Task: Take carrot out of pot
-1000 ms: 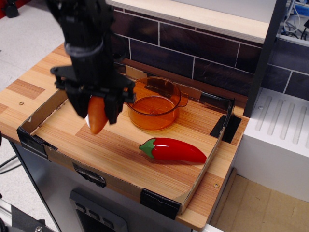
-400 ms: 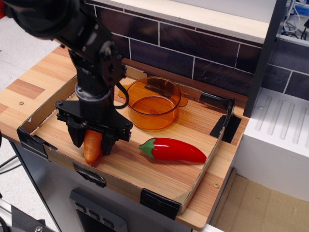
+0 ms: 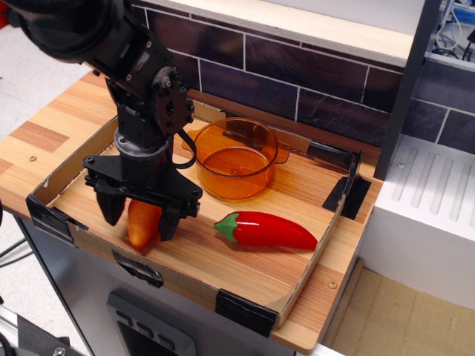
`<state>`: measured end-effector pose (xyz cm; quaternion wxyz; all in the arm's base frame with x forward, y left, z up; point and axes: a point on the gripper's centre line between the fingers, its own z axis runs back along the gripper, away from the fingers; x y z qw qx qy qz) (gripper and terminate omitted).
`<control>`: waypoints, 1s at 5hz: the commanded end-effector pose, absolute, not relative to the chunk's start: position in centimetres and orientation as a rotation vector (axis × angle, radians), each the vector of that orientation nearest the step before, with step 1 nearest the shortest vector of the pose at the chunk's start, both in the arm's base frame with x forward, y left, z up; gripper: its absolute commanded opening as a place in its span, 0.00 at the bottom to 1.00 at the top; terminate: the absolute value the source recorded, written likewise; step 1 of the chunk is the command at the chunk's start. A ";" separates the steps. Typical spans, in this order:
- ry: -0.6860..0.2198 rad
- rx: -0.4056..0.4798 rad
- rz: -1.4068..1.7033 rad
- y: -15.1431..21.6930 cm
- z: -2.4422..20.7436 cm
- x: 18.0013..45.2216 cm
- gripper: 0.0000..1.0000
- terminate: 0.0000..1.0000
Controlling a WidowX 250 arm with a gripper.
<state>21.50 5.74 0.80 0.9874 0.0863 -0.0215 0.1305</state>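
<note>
The orange carrot [image 3: 142, 221] lies on the wooden floor of the cardboard tray, at its front left, outside the pot. My black gripper [image 3: 139, 225] points down over it, with its fingers [image 3: 111, 208] spread on either side of the carrot and a gap showing on the left. The translucent amber pot [image 3: 236, 159] stands upright and empty at the back middle of the tray, up and to the right of the gripper.
A glossy red pepper [image 3: 266, 230] with a green stem lies right of the carrot. The low cardboard tray wall [image 3: 193, 285] with black taped corners rings the work area. A dark tile wall stands behind, and a white appliance [image 3: 427, 222] stands to the right.
The gripper came down and forward from beside the pot with the carrot, set it on the tray floor, and its fingers have spread apart from it.
</note>
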 end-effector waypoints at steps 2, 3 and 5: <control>-0.086 0.086 0.310 6.0 9.2 22.6 1.00 0.00; -0.118 0.065 0.357 6.3 11.9 23.0 1.00 0.00; -0.118 0.065 0.357 6.3 11.9 23.0 1.00 1.00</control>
